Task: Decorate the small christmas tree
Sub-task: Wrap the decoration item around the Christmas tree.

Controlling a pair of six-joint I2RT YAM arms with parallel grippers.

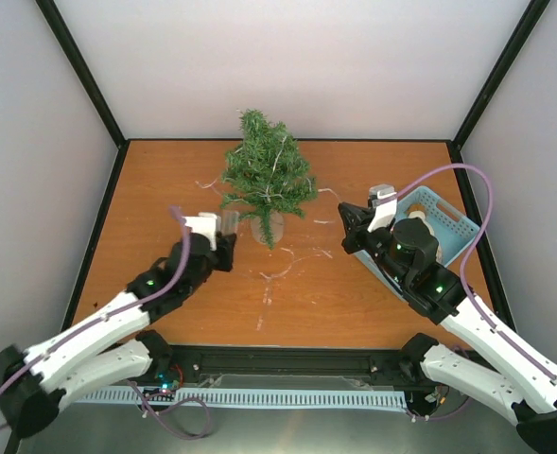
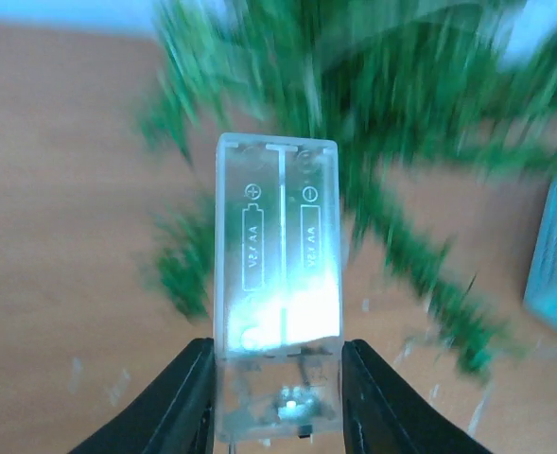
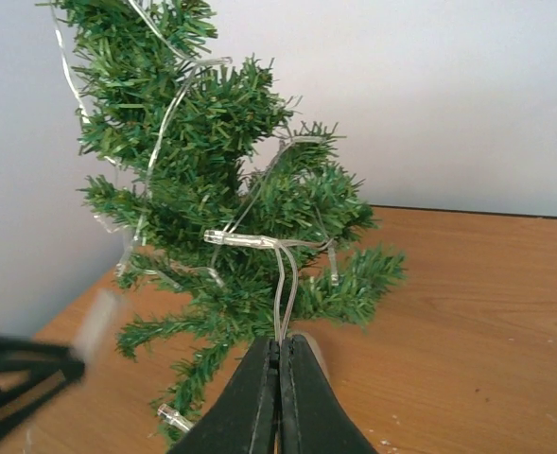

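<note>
the tree (image 1: 267,175) stands at the far middle of the table (image 1: 165,189), between the two arms, with a light string (image 3: 250,239) already looped through its branches. our left gripper (image 2: 278,397) is clamped on a clear battery box (image 2: 278,255) and holds it upright, just short of the tree's near side. our right gripper (image 3: 280,378) has its jaws pressed together, and the string's thin wire runs straight down into the tips, so we seem to have it pinched, though the exact contact is hard to see. a blue basket (image 1: 448,227) sits by the right arm.

we judge the tree to be light and top-heavy on its small base, so any tug on the string could tip or drag it. the branches look soft and springy: they will bend under a push, and their needles will snag the wire. if we must steady the tree, we would take it low on the trunk, near the base, never by a branch tip. the string is limp and thin, so we should pull it gently.
</note>
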